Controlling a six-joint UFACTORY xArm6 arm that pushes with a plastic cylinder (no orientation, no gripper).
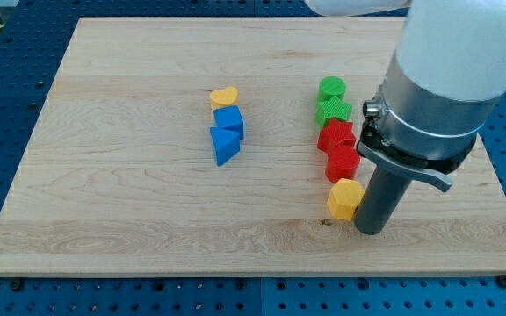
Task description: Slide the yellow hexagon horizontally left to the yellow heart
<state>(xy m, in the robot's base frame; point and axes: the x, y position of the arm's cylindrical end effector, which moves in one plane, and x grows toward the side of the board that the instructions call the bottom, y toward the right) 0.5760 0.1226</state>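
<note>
The yellow hexagon (344, 198) lies at the lower right of the wooden board (130, 219). The yellow heart (224, 96) lies well to its upper left, near the board's middle. My tip (372, 230) rests on the board just right of the yellow hexagon, very close to it or touching its right side.
A blue cube (229, 120) and a blue triangle (224, 145) sit just below the yellow heart. Above the hexagon stands a column of two red blocks (341, 161) (335, 136) and two green blocks (333, 111) (331, 88). The arm's big grey body covers the board's upper right.
</note>
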